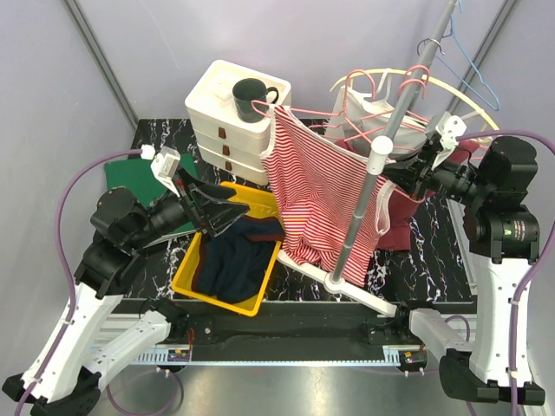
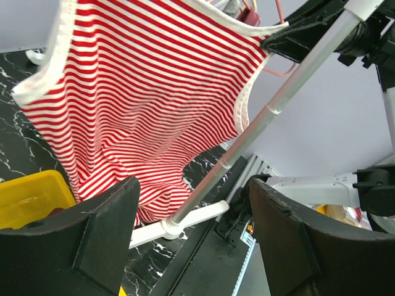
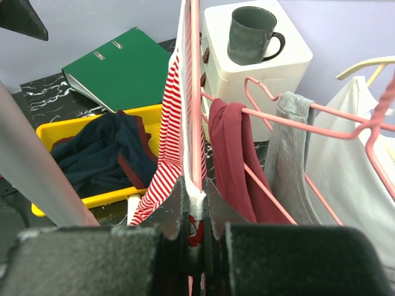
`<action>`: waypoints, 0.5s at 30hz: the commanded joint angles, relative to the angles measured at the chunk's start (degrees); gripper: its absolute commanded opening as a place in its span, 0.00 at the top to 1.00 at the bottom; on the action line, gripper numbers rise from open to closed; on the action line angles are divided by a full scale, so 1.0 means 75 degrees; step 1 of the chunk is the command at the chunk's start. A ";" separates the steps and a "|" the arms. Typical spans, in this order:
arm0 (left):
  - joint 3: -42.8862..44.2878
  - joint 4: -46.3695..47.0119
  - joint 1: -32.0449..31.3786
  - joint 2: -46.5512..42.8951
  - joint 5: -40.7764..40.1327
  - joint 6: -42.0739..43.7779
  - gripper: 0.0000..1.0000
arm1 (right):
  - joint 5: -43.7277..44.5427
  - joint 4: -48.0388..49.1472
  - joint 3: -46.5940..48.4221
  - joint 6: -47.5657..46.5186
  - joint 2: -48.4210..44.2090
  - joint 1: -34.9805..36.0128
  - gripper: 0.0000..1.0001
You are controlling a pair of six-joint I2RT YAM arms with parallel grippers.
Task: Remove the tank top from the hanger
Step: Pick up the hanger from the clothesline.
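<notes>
The red-and-white striped tank top [image 1: 316,186] hangs on a pink hanger [image 1: 263,107] from the rack's grey pole [image 1: 381,147]. My right gripper [image 1: 392,178] is shut on the top's white-trimmed edge at its right shoulder. In the right wrist view the jaws [image 3: 196,209] pinch that white trim, with the striped tank top [image 3: 162,166] and the pink hanger [image 3: 195,92] running up from them. My left gripper [image 1: 238,208] is open over the yellow bin, left of the top. In its wrist view the gripper [image 2: 194,185] holds nothing, and the tank top [image 2: 142,92] hangs ahead, untouched.
A yellow bin [image 1: 186,282] holds dark clothes [image 1: 234,256]. Behind it stand white drawers [image 1: 221,113] with a dark mug [image 1: 251,97], and a green folder [image 1: 126,178] lies at the left. Maroon [image 3: 231,154], grey [image 3: 287,160] and white [image 3: 352,160] garments hang on further hangers.
</notes>
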 commanded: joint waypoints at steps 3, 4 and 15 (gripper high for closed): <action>0.0783 0.0542 0.0016 0.0444 -0.0780 -0.0035 0.26 | -0.0348 0.0629 -0.0300 0.0591 -0.0203 0.0047 1.00; 0.0935 0.0542 0.0004 0.0562 -0.0781 -0.0035 0.26 | -0.0337 0.0675 -0.0510 0.0615 -0.0307 0.0047 1.00; 0.2446 0.0015 -0.2138 0.2624 -0.3891 0.0785 0.29 | -0.0137 0.1121 -0.1730 0.1166 -0.1105 0.0047 1.00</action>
